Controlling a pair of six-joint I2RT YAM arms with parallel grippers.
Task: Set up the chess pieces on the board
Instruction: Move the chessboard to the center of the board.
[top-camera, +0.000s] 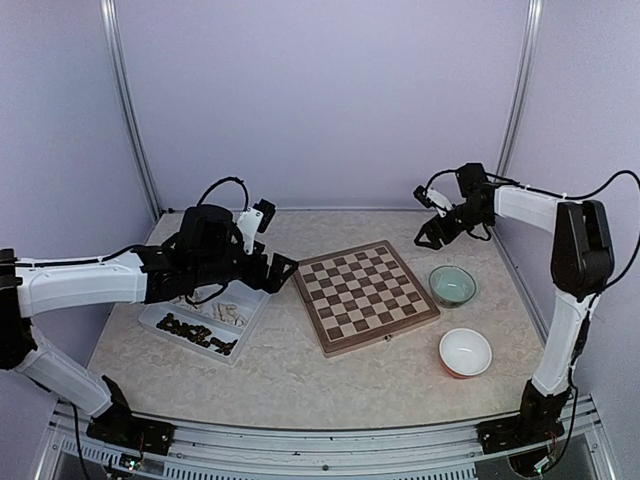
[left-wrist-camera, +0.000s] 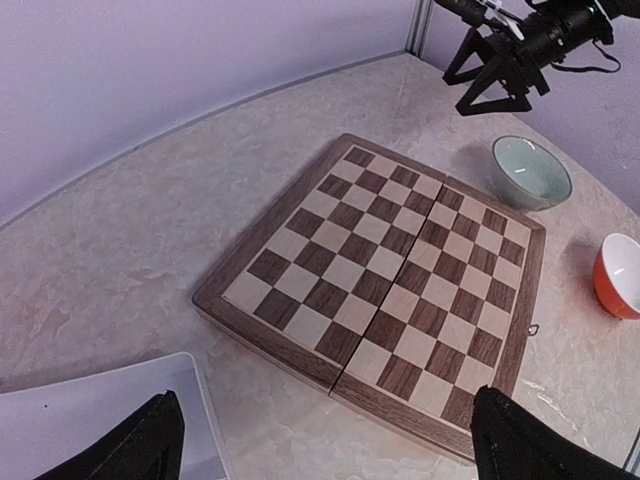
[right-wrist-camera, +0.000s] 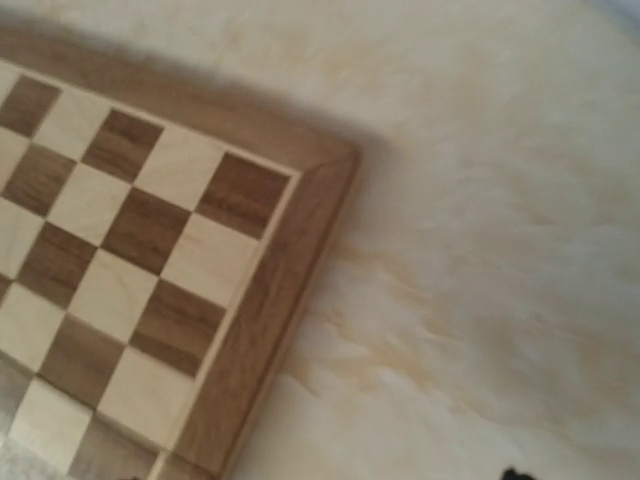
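Observation:
The wooden board (top-camera: 365, 295) lies at the table's middle, its squares bare. The chess pieces lie in a white tray (top-camera: 165, 312) to its left: dark ones (top-camera: 195, 333) along the near side, pale ones (top-camera: 228, 313) behind them. My left gripper (top-camera: 280, 268) hovers between tray and board, open wide, with nothing between its fingers (left-wrist-camera: 135, 448). In the left wrist view the board (left-wrist-camera: 390, 280) fills the centre. My right gripper (top-camera: 432, 232) hangs above the board's far right corner (right-wrist-camera: 150, 250), its fingers spread and empty.
A pale green bowl (top-camera: 452, 285) stands right of the board, and a red bowl with a white inside (top-camera: 465, 352) stands nearer me. Purple walls close the back and both sides. The tray's corner (left-wrist-camera: 100, 420) lies just under my left fingers.

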